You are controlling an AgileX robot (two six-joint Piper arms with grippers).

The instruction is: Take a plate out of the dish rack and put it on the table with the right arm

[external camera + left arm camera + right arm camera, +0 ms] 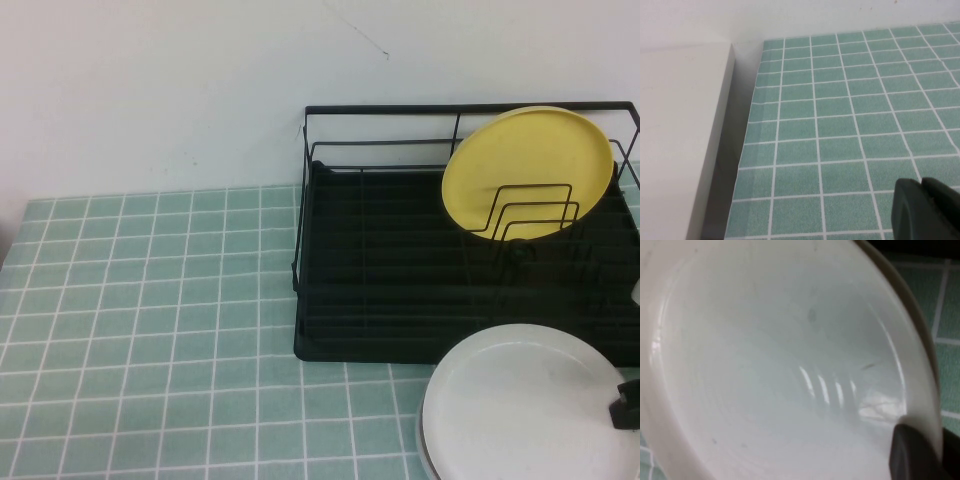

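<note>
High view: one white plate (525,400) is raised over another at lower right on the bench (150,320), just in front of one dish rack (400,300) holding one yellow plate (528,170), with the right end effector (628,405) at its right rim, apparently gripping it.

Left wrist view: the left end effector (927,210), lower right, hangs over bare bench; its opening cannot be told.

Right wrist view: the plain glossy plate fills the frame.
</note>
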